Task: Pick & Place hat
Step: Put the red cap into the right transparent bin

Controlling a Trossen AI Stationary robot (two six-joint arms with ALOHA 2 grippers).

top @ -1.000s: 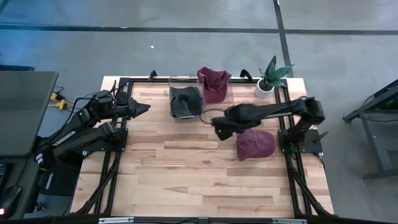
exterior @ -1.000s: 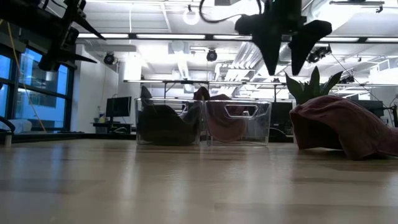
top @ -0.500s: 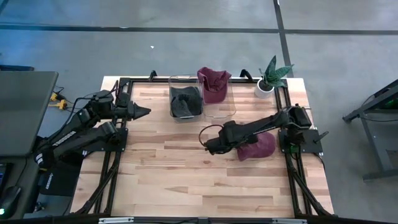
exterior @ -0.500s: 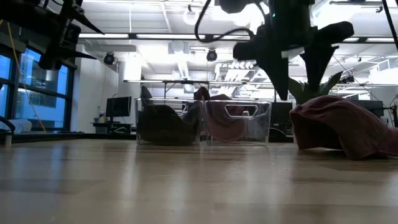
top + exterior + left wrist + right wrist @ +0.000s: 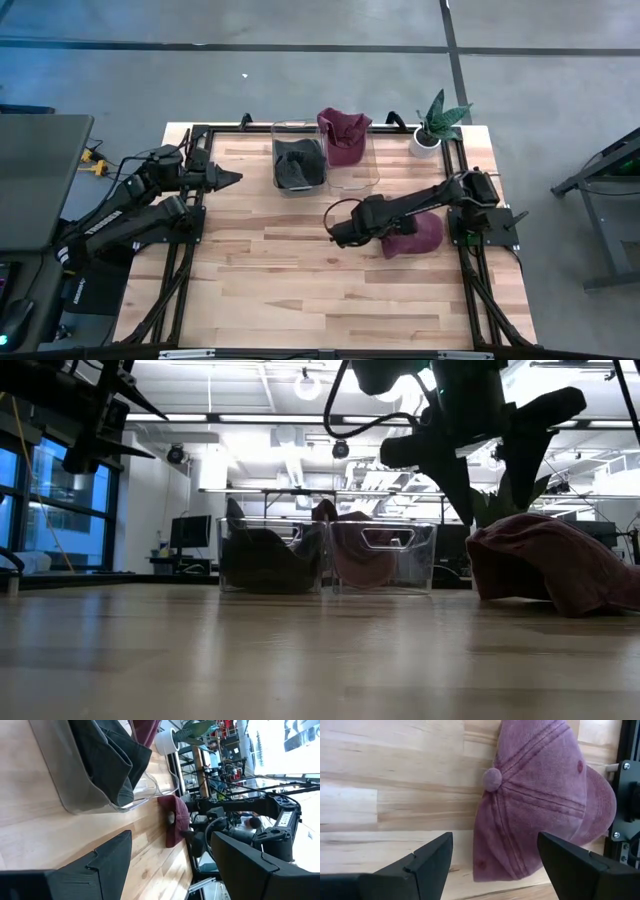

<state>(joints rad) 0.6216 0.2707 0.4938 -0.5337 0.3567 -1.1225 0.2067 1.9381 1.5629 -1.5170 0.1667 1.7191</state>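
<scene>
- Your right gripper point(image 5: 332, 222) is hanging over the hat on the right side of the table point(image 5: 300, 290), fingers spread wide apart and nothing between them. In the low view it's well up off the surface point(image 5: 490, 450).
- The hat point(image 5: 412, 232) you're after is lying on the table's right side, just below that gripper and partly under the right arm. It's a maroon cap, soft washed-looking fabric, with stitched panels meeting at a little round button on top; the right wrist view is showing that nicely point(image 5: 540, 795).
- From the low view the hat is looking slumped and floppy, a rumpled mound sitting flat on the wood point(image 5: 555, 565).
- Your left gripper point(image 5: 228, 177) is waiting up at the left edge, lifted above the table, fingers parted and empty.
- Two clear plastic bins are standing side by side at the far edge. The left bin point(image 5: 296, 160) is holding a crumpled dark cap point(image 5: 297, 167); the right bin point(image 5: 352, 165) has another maroon cap point(image 5: 343, 134) draped over its far end.
- A small potted plant point(image 5: 434, 122) with spiky striped leaves in a white pot is sitting at the far right corner, apart from the bins.
- The table is pale butcher-block, strips of light and slightly darker wood, with a black metal frame point(image 5: 470, 280) running round it.
</scene>
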